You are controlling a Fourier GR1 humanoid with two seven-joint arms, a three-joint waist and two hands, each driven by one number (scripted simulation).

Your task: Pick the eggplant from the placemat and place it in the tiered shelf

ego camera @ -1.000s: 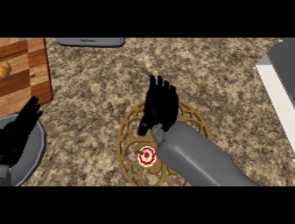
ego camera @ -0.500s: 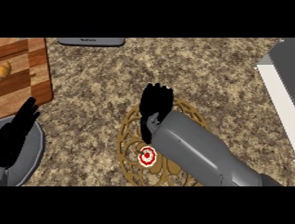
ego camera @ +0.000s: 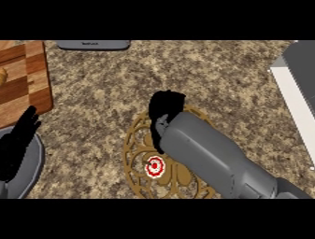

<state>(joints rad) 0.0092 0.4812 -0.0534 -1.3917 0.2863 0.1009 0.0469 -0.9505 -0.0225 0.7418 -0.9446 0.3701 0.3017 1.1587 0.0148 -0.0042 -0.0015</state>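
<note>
Our right hand [ego camera: 165, 106] curls its fingers downward over the far edge of the placemat [ego camera: 138, 156] — whether they clamp the eggplant we cannot tell; it is hidden. The tiered shelf [ego camera: 310, 93] lies right. Our left hand [ego camera: 11, 147] rests open, near left.
</note>
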